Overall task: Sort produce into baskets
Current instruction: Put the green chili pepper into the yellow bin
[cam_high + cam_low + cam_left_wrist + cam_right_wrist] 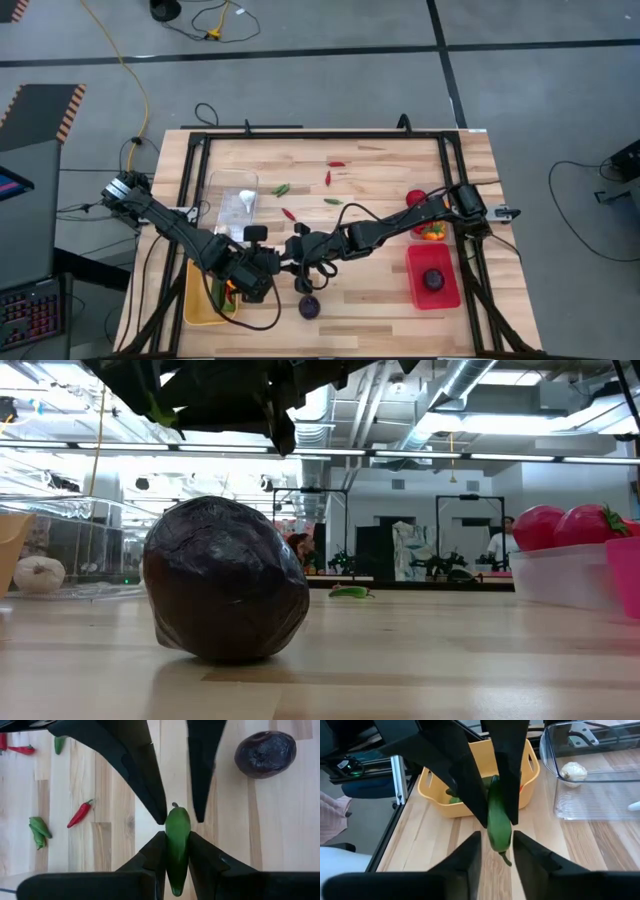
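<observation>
Left wrist view: green chilli handover between two end effectors.
Left end effector [176, 845] pinches the green chilli [177, 832]; right end effector [179, 817] stands spread around its stem tip. Chilli's long axis runs between them, above the table [115, 810], near the yellow basket [432, 795].

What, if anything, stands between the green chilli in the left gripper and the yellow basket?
Nothing visible does. The left gripper is shut on the green chilli, and only bare table lies between it and the yellow basket. The right gripper is open around the chilli's tip, on the side away from the basket.
</observation>
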